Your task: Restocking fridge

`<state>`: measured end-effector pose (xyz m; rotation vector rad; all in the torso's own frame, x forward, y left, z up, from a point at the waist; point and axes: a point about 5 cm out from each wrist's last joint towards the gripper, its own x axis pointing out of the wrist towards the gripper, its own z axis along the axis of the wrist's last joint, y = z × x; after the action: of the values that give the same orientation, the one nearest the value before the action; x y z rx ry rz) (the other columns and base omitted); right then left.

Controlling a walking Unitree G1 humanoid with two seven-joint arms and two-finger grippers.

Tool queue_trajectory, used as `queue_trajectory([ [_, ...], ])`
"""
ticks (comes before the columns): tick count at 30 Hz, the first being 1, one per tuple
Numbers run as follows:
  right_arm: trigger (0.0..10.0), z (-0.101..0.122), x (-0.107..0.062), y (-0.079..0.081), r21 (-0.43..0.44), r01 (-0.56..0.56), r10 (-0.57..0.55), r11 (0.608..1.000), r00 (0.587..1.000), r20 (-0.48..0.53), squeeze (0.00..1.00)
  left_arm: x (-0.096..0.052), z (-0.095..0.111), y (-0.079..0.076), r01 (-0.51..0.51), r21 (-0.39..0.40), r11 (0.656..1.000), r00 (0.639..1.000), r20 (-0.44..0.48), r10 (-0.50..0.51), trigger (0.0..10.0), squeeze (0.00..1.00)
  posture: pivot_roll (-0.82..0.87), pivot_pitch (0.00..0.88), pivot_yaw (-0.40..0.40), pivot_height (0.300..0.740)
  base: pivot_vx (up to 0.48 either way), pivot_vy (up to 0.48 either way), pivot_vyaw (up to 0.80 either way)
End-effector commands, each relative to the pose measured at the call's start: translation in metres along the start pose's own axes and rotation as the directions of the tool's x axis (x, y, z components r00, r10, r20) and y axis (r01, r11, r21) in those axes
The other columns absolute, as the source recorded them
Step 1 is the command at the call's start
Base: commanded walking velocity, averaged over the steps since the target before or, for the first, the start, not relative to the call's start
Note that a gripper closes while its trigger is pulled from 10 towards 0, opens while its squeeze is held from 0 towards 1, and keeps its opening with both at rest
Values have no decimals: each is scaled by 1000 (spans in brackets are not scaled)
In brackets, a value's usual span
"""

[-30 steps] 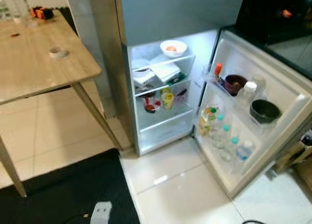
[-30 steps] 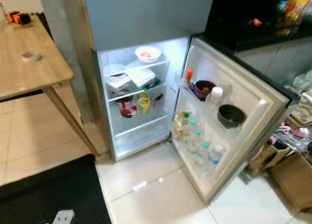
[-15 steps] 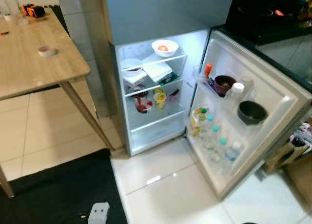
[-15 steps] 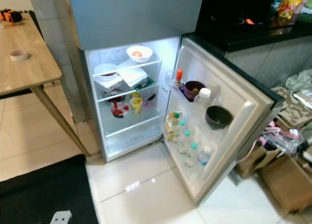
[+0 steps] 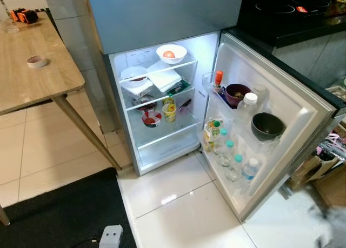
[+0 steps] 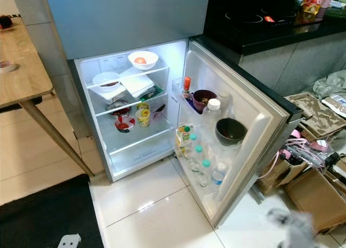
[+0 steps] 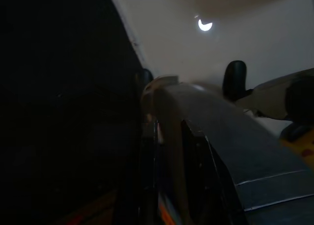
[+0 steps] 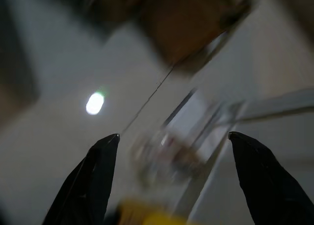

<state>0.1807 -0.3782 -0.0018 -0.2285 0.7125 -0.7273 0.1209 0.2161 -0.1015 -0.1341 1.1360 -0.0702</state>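
The fridge stands with its lower door swung wide to the right, the inside lit. A white bowl holding something orange sits on the top shelf, above a second bowl and a folded white packet. Lower down are a yellow cup and a red-and-white bowl. The door racks carry an orange-capped bottle, a maroon bowl, a black bowl and several small bottles. My right gripper is open over a blurred floor, holding nothing. The left wrist view is dark.
A wooden table with a tape roll stands left of the fridge. A black mat covers the near-left floor, with a white part of my left arm above it. Right of the door are a dark stove counter and cardboard boxes.
The whole picture has slid left, so the camera has turned right; more of the boxes beside the door shows. A grey blur has appeared at the bottom right corner.
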Motion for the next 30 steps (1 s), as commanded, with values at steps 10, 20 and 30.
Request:
queue_trajectory([
  [10, 0, 118, 6, -67, 271, 247, -329, 930, 890, 317, 0, 0, -5, -2, 2, -48, 999, 1000, 12, -1, 10000, 0, -28, 0, -42, 740, 0, 0, 0],
  [20, 10000, 169, -2, -77, 422, 118, -319, 899, 835, 448, 0, 0, -3, -2, 6, -64, 998, 999, 36, -4, 10000, 0, -23, 0, -37, 740, 0, 0, 0],
  [30, 10000, 199, -6, -29, 400, -300, 6, 866, 806, 591, 0, 0, 5, 0, 11, -52, 999, 998, 55, -9, 10000, 0, -21, 0, -29, 740, 0, 0, 0],
])
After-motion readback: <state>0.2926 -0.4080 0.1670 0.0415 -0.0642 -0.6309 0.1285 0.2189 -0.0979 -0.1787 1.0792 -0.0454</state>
